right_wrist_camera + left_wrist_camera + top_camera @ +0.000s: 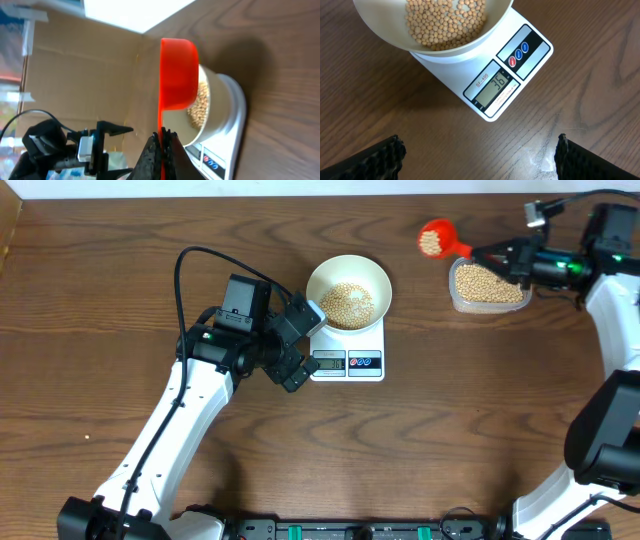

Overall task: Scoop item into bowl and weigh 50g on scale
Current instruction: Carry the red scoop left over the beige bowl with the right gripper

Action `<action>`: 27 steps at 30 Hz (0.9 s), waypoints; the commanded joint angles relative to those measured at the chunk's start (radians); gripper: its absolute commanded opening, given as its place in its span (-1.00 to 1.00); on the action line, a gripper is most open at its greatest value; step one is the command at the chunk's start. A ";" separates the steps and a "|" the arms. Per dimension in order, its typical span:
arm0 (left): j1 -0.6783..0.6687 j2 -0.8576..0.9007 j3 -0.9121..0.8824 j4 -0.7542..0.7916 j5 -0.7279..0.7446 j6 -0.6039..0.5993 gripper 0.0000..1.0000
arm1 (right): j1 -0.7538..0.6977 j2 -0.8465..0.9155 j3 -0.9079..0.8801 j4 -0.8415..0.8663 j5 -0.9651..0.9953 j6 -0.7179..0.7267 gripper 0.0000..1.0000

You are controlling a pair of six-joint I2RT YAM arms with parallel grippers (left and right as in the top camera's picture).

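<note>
The bowl [324, 276] sits on the scale [348, 363], mid bench [450, 430], beans [347, 304] in it. The tub [453, 290] lies well right, the scoop [437, 240] above its left end.

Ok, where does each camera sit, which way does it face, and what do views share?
Overhead: above the table, looking straight down; left arm, right arm, bowl on scale.
Left wrist: looks down on the scale display; open left gripper at the bottom edge.
Right wrist: looks along the red scoop, clamped in the right gripper, toward the bowl.
Shared: all show the beans in the bowl.
</note>
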State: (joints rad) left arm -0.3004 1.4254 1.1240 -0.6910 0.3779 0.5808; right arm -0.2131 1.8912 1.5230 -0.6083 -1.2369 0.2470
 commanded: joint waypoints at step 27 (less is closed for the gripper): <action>0.001 -0.008 0.004 0.000 -0.005 0.010 0.96 | 0.309 0.005 0.002 0.012 0.234 -0.017 -0.97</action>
State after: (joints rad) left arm -0.3004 1.4254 1.1240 -0.6914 0.3779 0.5808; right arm 0.0811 1.8912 1.5230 -0.5934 -1.0344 0.2523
